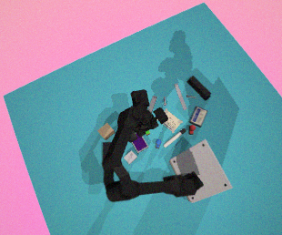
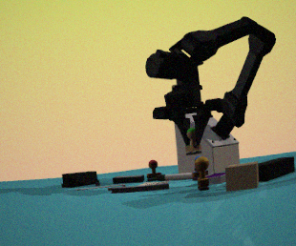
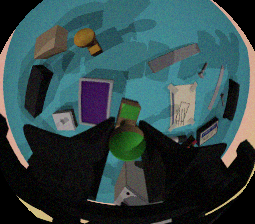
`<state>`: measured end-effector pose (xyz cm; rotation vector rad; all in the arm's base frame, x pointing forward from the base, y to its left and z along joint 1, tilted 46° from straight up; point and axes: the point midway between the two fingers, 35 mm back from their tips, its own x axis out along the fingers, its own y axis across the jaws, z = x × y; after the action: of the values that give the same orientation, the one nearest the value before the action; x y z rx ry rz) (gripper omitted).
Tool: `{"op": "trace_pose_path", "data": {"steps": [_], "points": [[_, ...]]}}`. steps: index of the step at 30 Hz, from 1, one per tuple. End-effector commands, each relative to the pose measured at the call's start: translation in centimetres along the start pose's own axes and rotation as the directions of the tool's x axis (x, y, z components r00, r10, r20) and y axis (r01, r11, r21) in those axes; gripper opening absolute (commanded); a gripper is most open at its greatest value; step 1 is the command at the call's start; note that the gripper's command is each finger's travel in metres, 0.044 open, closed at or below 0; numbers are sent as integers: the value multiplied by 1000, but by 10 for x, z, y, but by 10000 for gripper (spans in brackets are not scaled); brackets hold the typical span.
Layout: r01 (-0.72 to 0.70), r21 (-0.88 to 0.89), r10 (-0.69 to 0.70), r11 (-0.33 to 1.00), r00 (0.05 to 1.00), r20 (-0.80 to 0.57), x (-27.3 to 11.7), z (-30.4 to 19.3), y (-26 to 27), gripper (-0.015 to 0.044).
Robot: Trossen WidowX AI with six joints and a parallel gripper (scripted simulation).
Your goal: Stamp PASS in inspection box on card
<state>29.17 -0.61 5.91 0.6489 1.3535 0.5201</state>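
Observation:
My gripper (image 2: 193, 142) (image 3: 127, 122) is shut on a green-knobbed stamp (image 2: 191, 132) (image 3: 127, 146), held upright above the bench. A green patch shows on its block; no lettering is readable. The purple ink pad (image 1: 139, 144) (image 3: 95, 102) lies left of the stamp in the wrist view. A cream sheet (image 1: 170, 119) (image 3: 177, 107) with taped corners and dark lines lies to the right. A blue-headed white card (image 1: 198, 116) (image 3: 208, 132) in a dark surround lies beyond it. I cannot make out the inspection box on either. The stamp's underside is hidden.
An orange-knobbed stamp (image 2: 201, 164) (image 3: 84, 38) and a wooden block (image 1: 106, 131) (image 3: 51, 42) stand beyond the pad. Red (image 1: 192, 129) and blue (image 1: 158, 143) knobs flank a white marker (image 1: 172, 139). A grey bar (image 3: 174, 58) and a black block (image 1: 199, 87) are farther out.

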Motion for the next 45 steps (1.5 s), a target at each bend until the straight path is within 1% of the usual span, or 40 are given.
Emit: {"op": "trace_pose_path", "data": {"steps": [1,20,45], "points": [[9,-21,-9,1000,1000,-1,0,4,-28,0],[-5,-86,5,996,1000,0,6,-11,-132,0],[-3,-87,4,996,1000,2,18,-10,-133,0]]}}
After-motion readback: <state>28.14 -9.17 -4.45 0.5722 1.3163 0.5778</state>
